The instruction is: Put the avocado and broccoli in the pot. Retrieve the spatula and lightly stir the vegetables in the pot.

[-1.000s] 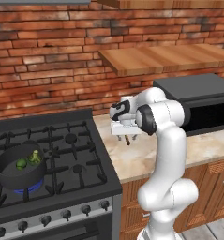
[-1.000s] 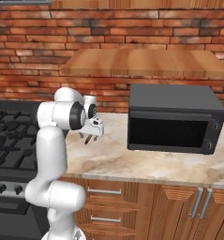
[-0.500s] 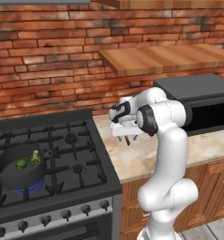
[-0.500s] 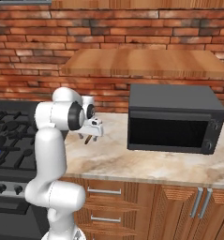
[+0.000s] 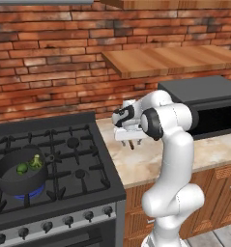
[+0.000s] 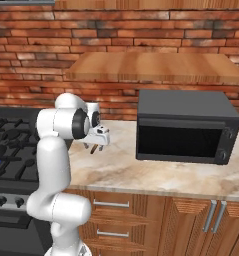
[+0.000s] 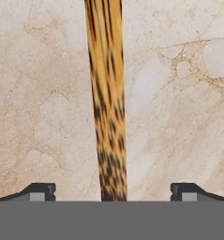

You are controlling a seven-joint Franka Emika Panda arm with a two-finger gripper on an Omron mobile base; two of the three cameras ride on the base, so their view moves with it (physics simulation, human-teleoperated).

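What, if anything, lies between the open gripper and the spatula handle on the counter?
Nothing visible does. In the hand view the spatula lies on bare marble counter, centred between the open gripper fingertips.

Arm folded tight: elbow up high, forearm doubled back toward the left, wrist pitched down. Gripper (image 5: pixel 132 144) hangs low, pointing straight down, close over the tabletop (image 5: pixel 151 161). Fingers (image 7: pixel 41 191) spread wide apart, nothing touching either pad. Hand square, no visible roll.
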